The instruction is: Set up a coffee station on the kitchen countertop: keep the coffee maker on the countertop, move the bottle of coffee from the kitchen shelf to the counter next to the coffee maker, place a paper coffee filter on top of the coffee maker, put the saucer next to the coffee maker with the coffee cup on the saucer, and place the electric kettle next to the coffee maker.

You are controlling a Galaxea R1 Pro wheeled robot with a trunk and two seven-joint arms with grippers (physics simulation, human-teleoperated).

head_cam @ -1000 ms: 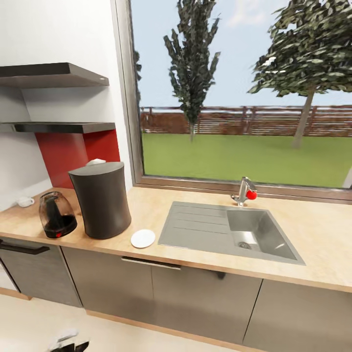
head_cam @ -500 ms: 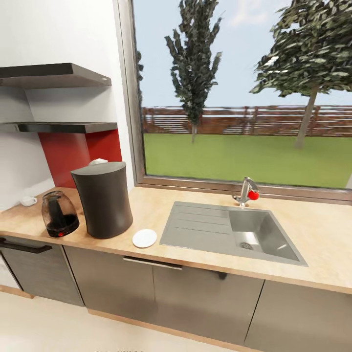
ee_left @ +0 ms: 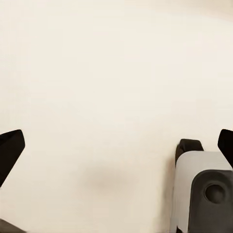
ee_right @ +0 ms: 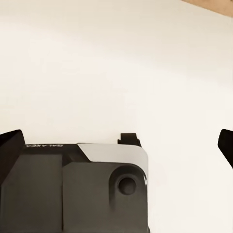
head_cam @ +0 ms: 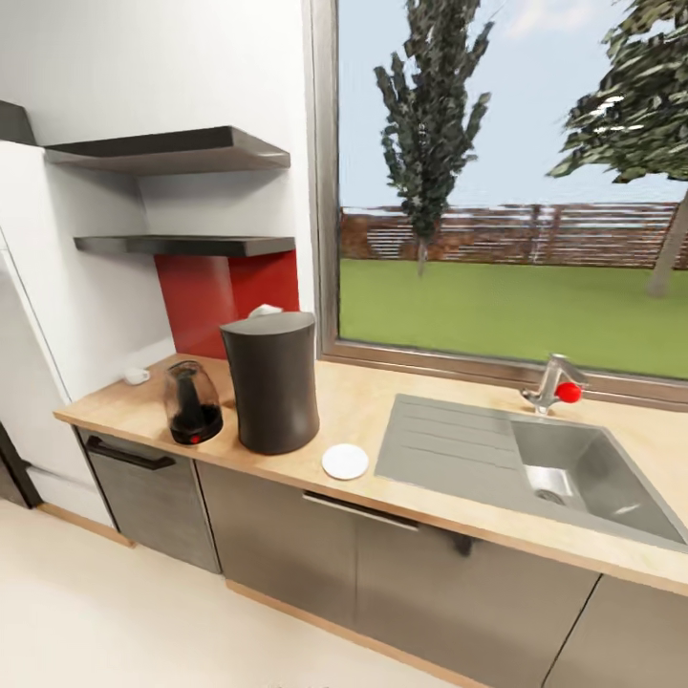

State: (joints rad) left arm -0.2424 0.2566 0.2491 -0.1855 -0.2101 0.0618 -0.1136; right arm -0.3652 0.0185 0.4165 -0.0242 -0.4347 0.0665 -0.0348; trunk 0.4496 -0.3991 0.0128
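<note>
One reversed word, "GALAXEA", shows on the robot base; left gripper and right gripper gape wide, empty, over pale floor.

A pale cream floor spreads across most of the right wrist view, smooth and unmarked. Two dark fingertips of the right gripper poke in from opposite edges, set far apart with nothing between them but open floor. Below them sits a boxy part of the robot's body, dark grey on one side with a lighter grey angled panel, a round recessed hole in its face and faint lettering along its upper edge, reading "GALAXEA" in reverse. A thin tan strip, possibly a baseboard or cabinet plinth, crosses one far corner.
</note>
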